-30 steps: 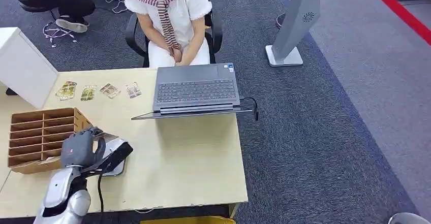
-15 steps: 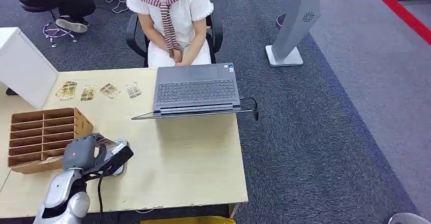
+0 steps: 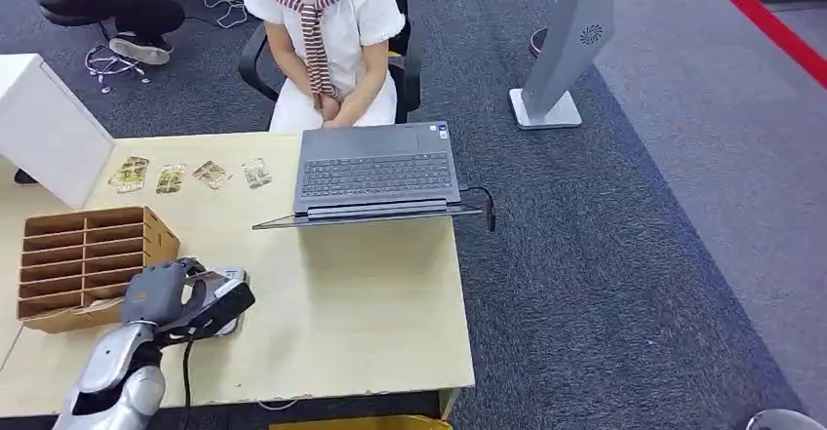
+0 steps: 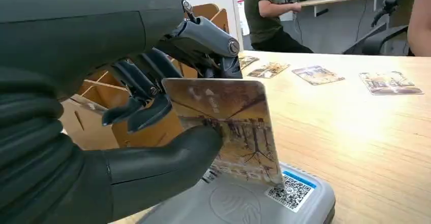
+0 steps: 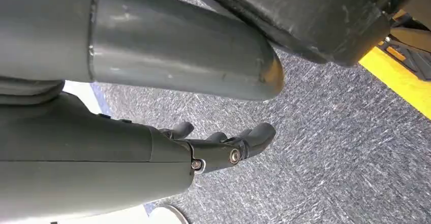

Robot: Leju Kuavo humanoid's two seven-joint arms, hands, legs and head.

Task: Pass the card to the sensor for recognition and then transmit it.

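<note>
**Card held over the sensor**

We judge the risk to be slip: the card (image 4: 223, 125) stands on edge against the grey sensor (image 4: 244, 201) near the table's front left, so any tilt could slide it free; our left hand (image 4: 152, 107) pinches it between thumb and fingers; our right hand (image 5: 223, 145) hangs over carpet, loosely spread, holding nothing.

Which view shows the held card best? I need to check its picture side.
The left wrist view: the card faces the camera, pinched by the left hand over the sensor. The head view hides it behind the hand; the right wrist view faces carpet.
</note>
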